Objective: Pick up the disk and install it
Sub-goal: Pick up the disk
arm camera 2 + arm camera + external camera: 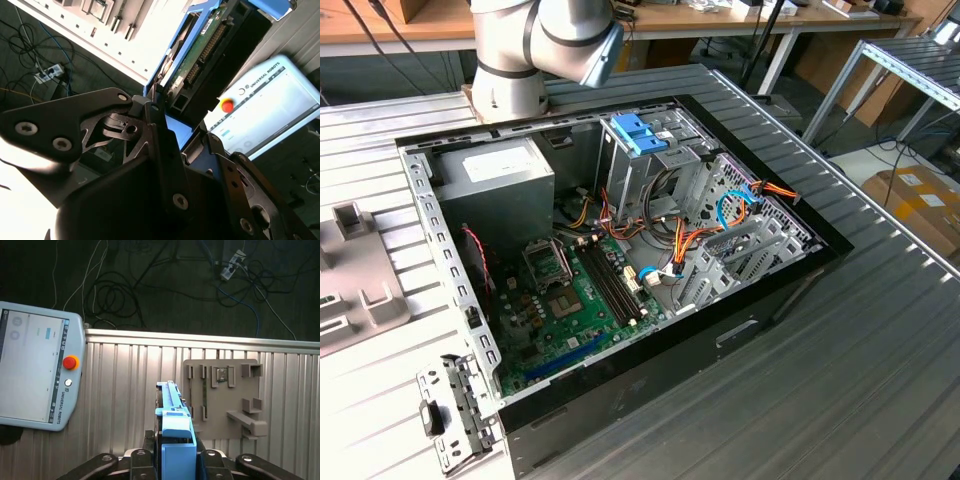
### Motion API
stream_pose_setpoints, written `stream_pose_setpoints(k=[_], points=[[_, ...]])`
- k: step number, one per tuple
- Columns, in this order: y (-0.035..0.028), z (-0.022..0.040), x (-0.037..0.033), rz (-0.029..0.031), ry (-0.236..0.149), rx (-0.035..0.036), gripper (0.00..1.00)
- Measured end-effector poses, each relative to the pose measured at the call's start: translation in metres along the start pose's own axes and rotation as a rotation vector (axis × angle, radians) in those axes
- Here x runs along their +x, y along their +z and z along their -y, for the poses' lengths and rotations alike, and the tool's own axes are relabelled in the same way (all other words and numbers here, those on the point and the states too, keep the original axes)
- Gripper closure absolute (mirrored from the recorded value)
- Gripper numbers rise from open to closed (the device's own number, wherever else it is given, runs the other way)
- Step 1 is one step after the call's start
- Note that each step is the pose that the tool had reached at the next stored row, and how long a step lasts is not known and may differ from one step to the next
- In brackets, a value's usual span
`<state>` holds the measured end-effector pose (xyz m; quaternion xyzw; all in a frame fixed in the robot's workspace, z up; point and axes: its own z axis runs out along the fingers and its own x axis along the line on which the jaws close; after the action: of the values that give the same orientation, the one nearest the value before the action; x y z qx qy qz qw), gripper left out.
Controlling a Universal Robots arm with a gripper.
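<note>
Gripper (177, 462) is pinching the disk (172, 415) edge-on between its fingers, long axis running straight out away from the wrist; beyond it, grey fixture plate (220, 407) is lying on ribbed table (120, 390), open computer case (720, 350) sitting to the exterior view's right.

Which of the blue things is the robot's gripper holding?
The disk with blue side rails, clamped in the gripper. The other blue piece sits inside the computer case, and the blue cable loops in there too.
</note>
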<state>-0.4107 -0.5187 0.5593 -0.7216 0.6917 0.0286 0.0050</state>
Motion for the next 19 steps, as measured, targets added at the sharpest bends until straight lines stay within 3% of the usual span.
stream_pose_setpoints(k=[19], points=[[-0.0007,-0.0002,0.0171,0.0,0.0,-0.0001,0.63]])
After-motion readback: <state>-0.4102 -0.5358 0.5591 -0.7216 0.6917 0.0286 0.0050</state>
